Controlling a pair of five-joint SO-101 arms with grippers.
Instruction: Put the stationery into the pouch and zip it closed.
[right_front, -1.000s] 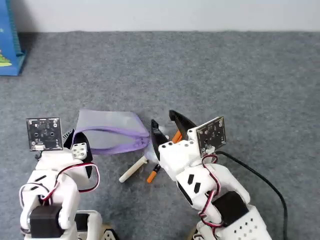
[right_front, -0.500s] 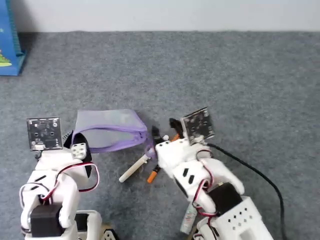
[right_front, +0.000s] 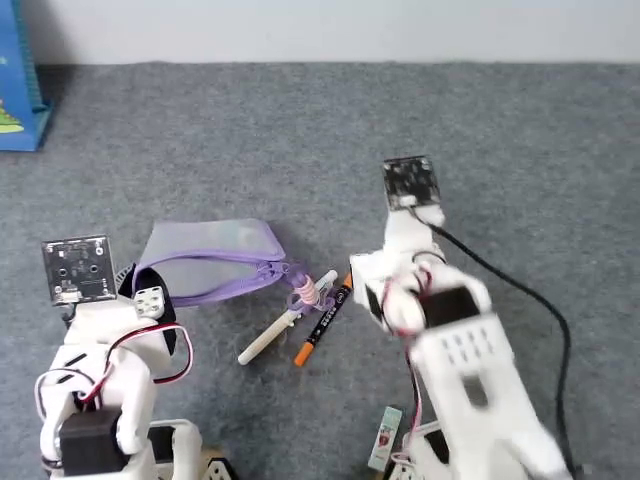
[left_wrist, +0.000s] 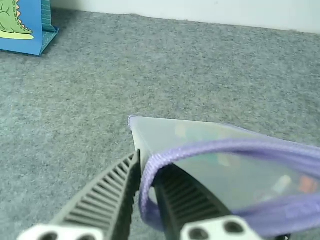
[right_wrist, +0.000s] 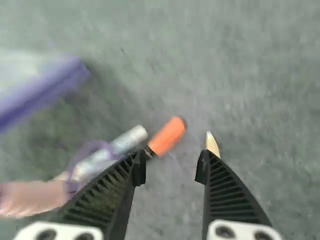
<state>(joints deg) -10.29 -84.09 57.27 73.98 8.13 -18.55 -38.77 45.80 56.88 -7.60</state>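
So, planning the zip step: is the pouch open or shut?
Open: the pouch shows its purple zipper edges gaping apart; the left gripper clamps one edge.

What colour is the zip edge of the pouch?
The zip edge is purple, on a pale see-through pouch; the left wrist view shows it best.

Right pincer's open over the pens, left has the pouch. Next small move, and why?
Probably nudge the right pincer toward the pale-tipped pencil, lower to straddle it, then close. The pincer is open, and the pencil tip sits by one finger rather than centred, with the orange marker close beside it. The left pincer grips the pouch rim, so the pouch is held.
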